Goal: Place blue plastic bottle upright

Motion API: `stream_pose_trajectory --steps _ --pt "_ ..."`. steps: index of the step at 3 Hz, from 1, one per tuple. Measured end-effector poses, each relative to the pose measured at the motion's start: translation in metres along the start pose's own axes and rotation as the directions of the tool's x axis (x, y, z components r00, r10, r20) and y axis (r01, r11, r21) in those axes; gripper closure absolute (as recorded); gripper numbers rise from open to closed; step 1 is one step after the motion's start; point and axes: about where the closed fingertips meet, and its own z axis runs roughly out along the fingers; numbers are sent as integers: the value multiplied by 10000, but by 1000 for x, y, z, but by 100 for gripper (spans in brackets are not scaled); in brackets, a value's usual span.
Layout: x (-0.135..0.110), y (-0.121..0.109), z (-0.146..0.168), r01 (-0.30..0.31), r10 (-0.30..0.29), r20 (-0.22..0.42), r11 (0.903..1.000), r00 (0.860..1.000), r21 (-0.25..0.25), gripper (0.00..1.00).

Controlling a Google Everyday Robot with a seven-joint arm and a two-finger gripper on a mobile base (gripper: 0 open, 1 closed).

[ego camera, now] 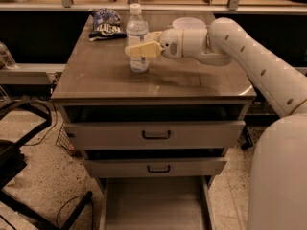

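Observation:
The blue plastic bottle is a small clear ribbed bottle with a white cap. It stands upright on the brown table top, left of centre. My gripper reaches in from the right and is open around the bottle's middle. One pale finger crosses in front of the bottle and the other sits behind it. The bottle's base rests on the table.
A blue crinkled snack bag lies at the back left of the table. A white bowl sits behind my wrist. Three drawers are below the table top. A black chair base stands on the floor at left.

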Motion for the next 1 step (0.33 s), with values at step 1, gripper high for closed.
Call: stream_pose_trajectory --steps 1 --pt "0 0 1 -1 1 0 10000 10000 -9 0"
